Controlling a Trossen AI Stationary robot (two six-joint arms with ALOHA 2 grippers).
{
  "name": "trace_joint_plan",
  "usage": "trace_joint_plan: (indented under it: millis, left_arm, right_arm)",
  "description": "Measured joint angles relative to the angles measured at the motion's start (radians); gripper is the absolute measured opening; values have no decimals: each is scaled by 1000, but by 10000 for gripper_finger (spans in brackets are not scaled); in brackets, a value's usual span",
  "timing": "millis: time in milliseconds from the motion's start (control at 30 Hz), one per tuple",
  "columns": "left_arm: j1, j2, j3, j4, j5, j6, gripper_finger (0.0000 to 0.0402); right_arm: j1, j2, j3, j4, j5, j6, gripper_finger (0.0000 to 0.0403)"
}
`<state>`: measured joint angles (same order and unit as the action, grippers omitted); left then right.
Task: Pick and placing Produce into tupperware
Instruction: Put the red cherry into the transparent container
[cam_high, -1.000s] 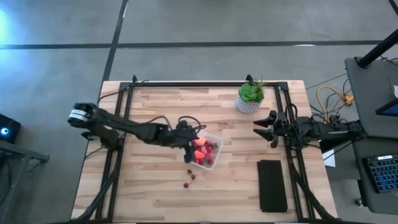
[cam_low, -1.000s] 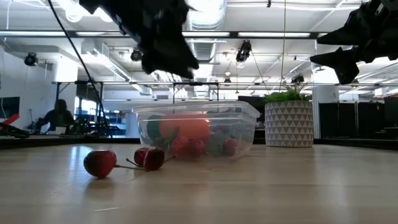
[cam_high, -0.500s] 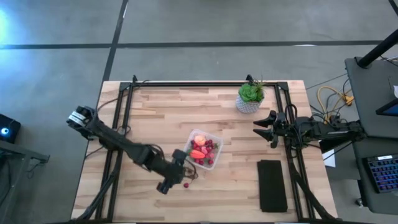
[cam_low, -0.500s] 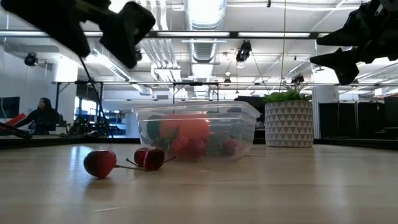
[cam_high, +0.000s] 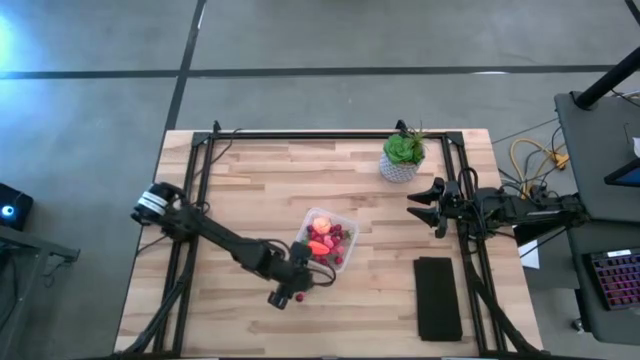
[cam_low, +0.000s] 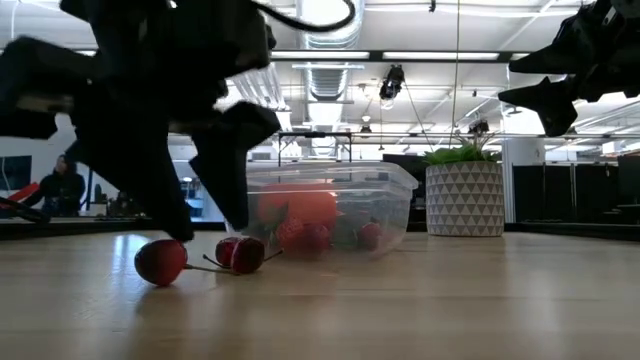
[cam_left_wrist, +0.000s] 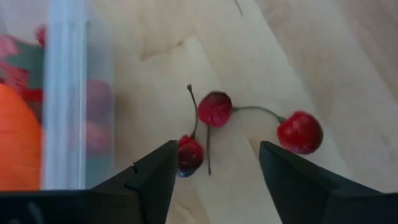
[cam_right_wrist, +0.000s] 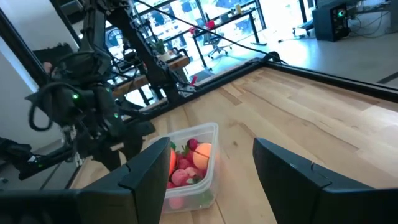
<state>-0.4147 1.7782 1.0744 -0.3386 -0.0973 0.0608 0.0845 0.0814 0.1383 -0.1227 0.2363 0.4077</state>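
Red cherries (cam_left_wrist: 214, 109) lie loose on the wood table (cam_high: 240, 180), three small fruits joined by thin stems, just beside the box (cam_high: 326, 240) on its near side. They look like the last produce not yet packed, which I take to be why the left gripper (cam_left_wrist: 214, 168) hangs low over them with its fingers spread wide. In the left wrist view the two dark fingertips straddle the cluster: one cherry (cam_left_wrist: 189, 154) sits close against one finger, the middle one between them, and the third (cam_left_wrist: 300, 132) nearer the other finger. Nothing is grasped yet. The wide spread seems meant to take in the cluster, though the outer cherry may slip free when the fingers close.

Just past them, the clear box stands upright on the table, already holding red pieces and a pink-orange fruit (cam_high: 321, 226). Its wall shows at the edge of the left wrist view, so the carry should be short.

Farther off, the right gripper (cam_high: 428, 205) waits in the air by the table's right edge, fingers parted and empty. Near it, a potted plant (cam_high: 402, 155) and a black slab (cam_high: 438, 297) lie well apart from the work.
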Motion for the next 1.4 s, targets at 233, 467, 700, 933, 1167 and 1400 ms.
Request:
trace_joint_plan:
  millis: [233, 467, 700, 933, 1167, 1400]
  left_arm:
    - [54, 32, 1, 3, 40, -1, 161]
    - [85, 24, 0, 21, 46, -1, 135]
    - [86, 25, 0, 28, 51, -1, 134]
    - [86, 47, 0, 85, 77, -1, 134]
    - [86, 58, 0, 90, 73, 6, 134]
    - [86, 58, -1, 23, 76, 1, 134]
  right_arm:
    - [0, 0, 0, 0, 0, 0, 221]
    - [0, 0, 0, 0, 0, 0, 221]
    - [0, 0, 0, 0, 0, 0, 221]
    - [0, 0, 0, 0, 0, 0, 221]
    - [0, 0, 0, 0, 0, 0, 221]
    - [0, 0, 0, 0, 0, 0, 221]
